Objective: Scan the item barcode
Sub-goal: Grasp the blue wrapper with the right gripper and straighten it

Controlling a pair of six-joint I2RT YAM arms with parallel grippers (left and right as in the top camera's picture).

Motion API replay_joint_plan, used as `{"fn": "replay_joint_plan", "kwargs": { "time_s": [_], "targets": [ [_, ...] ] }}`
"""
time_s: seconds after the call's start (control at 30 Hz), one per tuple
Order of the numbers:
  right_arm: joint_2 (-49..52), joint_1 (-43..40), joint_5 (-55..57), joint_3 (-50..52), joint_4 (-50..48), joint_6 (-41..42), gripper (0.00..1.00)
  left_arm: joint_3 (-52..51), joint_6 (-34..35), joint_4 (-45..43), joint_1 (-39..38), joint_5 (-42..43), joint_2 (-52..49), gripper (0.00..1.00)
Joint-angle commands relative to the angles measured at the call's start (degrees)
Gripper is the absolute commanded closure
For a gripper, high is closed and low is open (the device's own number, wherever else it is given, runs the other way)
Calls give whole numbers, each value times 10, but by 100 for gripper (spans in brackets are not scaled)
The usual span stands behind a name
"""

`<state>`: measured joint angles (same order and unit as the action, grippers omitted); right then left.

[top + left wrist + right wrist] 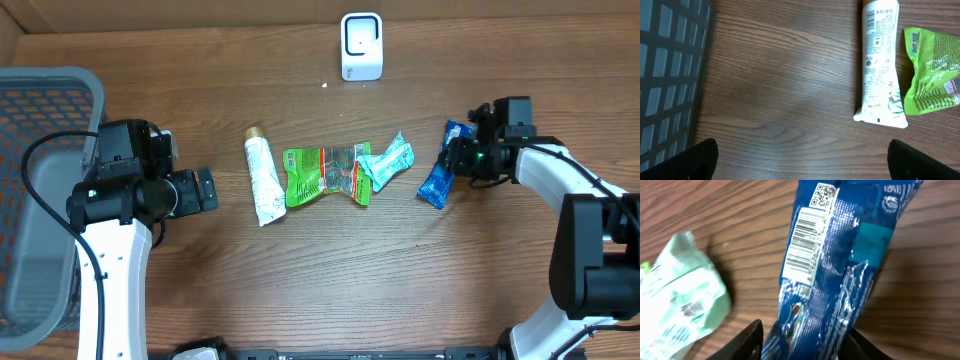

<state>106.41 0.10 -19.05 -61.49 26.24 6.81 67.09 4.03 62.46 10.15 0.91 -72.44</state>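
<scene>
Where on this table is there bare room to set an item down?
Bare wood lies along the near edge, below the row, and between the grey mesh basket and white boxy scanner. Crowded: white plastic tube through blue foil packet.

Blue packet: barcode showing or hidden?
Showing. The barcode on the packet faces the right wrist camera; the right gripper is opening at its lower end.

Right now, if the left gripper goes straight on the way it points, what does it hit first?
Probably bare table: the open left gripper looks down at wood between the grey basket and white tube. The tube lies near one finger's line; depth is unclear.
</scene>
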Motion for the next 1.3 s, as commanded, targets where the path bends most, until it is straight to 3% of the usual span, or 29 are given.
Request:
{"fn": "replay_joint_plan", "kwargs": {
  "time_s": [0.0, 0.17, 0.33, 0.67, 0.97, 1.03, 1.27],
  "targets": [
    [-2, 10, 1, -61, 32, -9, 52, 0, -11, -2, -1, 6, 1, 0],
    [-2, -20, -5, -137, 161, 70, 48, 0, -11, -2, -1, 6, 1, 0],
    [1, -53, -63, -131, 205, 69, 47, 0, -11, -2, -1, 6, 1, 0],
    [4, -51, -93, -22, 89, 51, 47, 0, -11, -2, -1, 6, 1, 0],
    [64, -49, -128, 4, -31, 50, 46, 0, -11, -2, -1, 6, 1, 0],
    [84, -49, -133, 4, -37, 52, 48, 0, -11, -2, -1, 6, 1, 0],
    [103, -49, -133, 3, -19, 52, 72, 0, -11, -2, -1, 6, 1, 0]
  ]
}}
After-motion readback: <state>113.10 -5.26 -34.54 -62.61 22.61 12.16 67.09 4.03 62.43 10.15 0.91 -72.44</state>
